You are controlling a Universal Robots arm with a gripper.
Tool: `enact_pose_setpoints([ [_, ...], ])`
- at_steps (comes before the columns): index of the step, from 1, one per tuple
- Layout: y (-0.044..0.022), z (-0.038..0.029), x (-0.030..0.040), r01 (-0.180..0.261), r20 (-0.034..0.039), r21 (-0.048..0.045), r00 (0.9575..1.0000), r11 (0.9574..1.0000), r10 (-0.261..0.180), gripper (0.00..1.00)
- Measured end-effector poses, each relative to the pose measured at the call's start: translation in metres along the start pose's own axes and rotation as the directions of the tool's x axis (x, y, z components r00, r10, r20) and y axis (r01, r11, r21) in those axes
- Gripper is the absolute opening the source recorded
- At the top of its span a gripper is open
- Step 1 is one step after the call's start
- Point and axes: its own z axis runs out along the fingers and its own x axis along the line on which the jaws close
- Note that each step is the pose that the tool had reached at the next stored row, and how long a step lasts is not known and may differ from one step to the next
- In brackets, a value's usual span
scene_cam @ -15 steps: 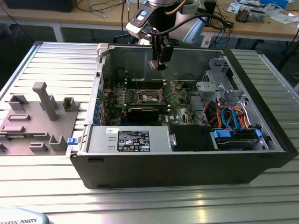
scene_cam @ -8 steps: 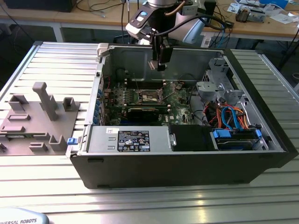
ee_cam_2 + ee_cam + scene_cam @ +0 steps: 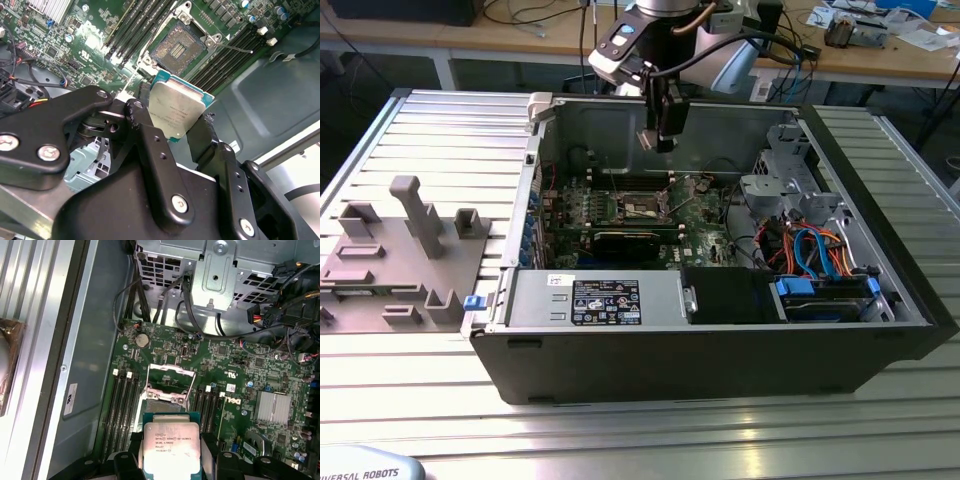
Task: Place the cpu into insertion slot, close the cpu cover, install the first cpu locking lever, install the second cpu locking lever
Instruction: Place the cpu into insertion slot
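Note:
My gripper (image 3: 663,138) hangs inside the open computer case, above the green motherboard (image 3: 695,215). It is shut on the cpu (image 3: 177,107), a flat square chip with a silver-grey top, held by two opposite edges between the black fingers (image 3: 145,132). In the first wrist view the cpu (image 3: 171,445) sits just in front of the insertion slot (image 3: 161,401), clear of the board. The insertion slot (image 3: 176,46) shows a bare dark centre with a shiny rim. The cpu cover (image 3: 170,376), a silvery frame with a square window, stands swung open behind the slot. From the exterior view the slot (image 3: 642,206) lies below the gripper.
Long black memory slots (image 3: 122,407) flank the socket on both sides. A metal drive cage (image 3: 782,175) with cables stands at the exterior view's right, and the power supply (image 3: 605,298) lies along the front. A grey fixture (image 3: 405,250) rests outside the case on the left.

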Motion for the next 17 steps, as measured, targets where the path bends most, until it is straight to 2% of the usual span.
enact_pose_setpoints([
  [14,0.0,0.0005,0.0,-0.012,0.0008,-0.0001,0.9999,0.9999,0.012,0.54],
  [17,-0.0003,0.0045,0.0,-0.032,0.0022,-0.0001,0.9995,0.9995,0.032,0.54],
])
